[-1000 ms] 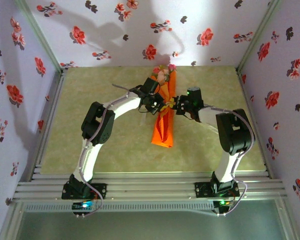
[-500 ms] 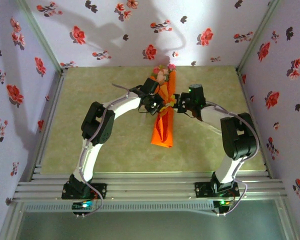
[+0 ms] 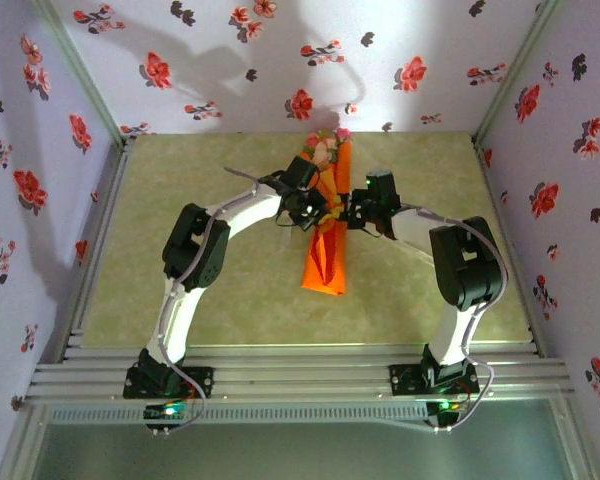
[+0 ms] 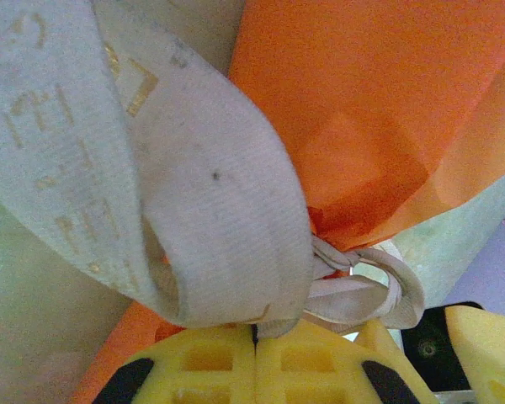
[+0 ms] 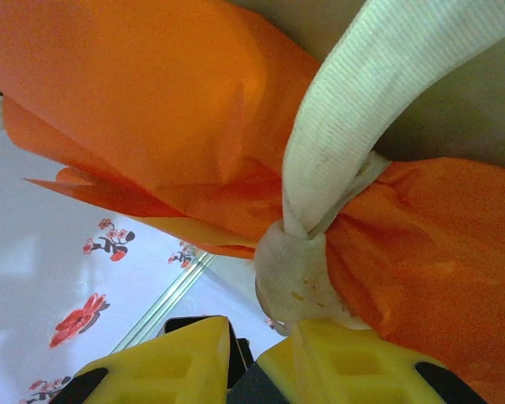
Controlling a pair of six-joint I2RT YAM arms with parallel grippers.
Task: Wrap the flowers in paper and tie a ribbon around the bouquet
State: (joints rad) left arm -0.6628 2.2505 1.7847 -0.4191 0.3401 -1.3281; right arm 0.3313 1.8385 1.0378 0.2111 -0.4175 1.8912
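1. Bouquet: lies on the green surface midway between the 2 arms, narrow end toward the arm bases. The flowers are at the far, wide end, near the back wall.

2. Ribbon: 1 band is wound around the orange paper and gathered into a knot that cinches the paper tight. In the right wrist view the ribbon rises from that knot as 1 flat strip, against the paper.

3. Left fingers: closed flush against each other, with the ribbon pinched in the seam beside the knot and a wide loop bulging above. From overhead, the left fingers sit at the bouquet's left edge.

4. Right fingers: parted by a narrow gap, with nothing clamped in it. The knot rests against the tip of 1 finger. From overhead, the right fingers sit at the bouquet's right edge, opposite the left pair.
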